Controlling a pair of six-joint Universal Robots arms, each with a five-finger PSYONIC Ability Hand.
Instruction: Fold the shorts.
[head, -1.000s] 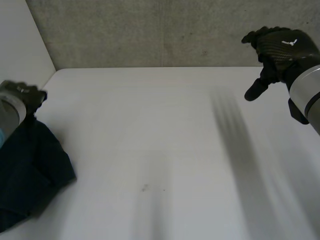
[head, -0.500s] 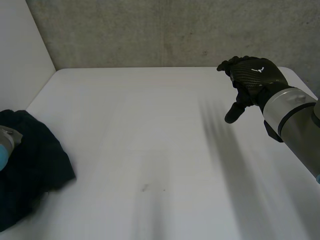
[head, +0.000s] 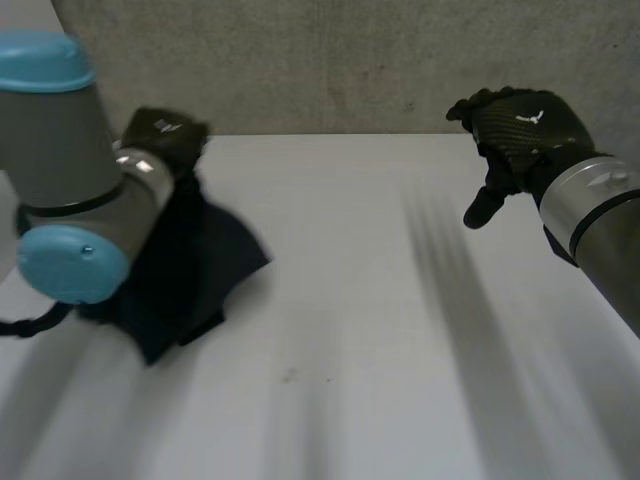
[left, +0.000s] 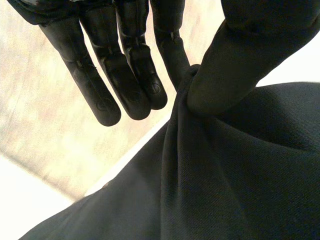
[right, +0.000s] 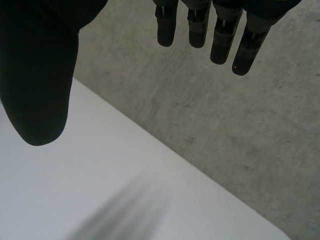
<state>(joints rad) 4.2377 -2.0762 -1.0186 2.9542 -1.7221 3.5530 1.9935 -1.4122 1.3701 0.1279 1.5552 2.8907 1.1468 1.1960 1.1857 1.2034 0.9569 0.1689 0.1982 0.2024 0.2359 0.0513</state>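
Fingers, left: on the left hand (left: 125, 65) the thumb pinched a gathered bunch of cloth against the nearest finger, while the other fingers (left: 102, 97) hung straight and close together, clear of the cloth.
Fingers, right: on the right hand (right: 37, 75) the fingers (right: 220, 35) were straight and slightly apart, with the thumb held well away from them and nothing between.
Shorts: the dark shorts (head: 195, 265) hung from the left hand's pinch. In the left wrist view, folds fanned out from the pinched spot and the cloth spread wide below the palm.
Where the shorts were: in the head view they were over the left part of the table (head: 360, 300), draped down just beside the left arm (head: 70, 200). I could not tell whether the lower edge touched the tabletop.
Left hand, head view: raised near the table's far edge at the top of the hanging cloth, with its back toward the camera.
Right hand, head view: held in the air over the far right part of the table, well apart from the shorts, thumb pointing down.
Table: white, bare under the right hand.
Wall: a grey concrete wall (head: 320, 60) stood behind the table's far edge and lay beyond the right fingertips in the right wrist view.
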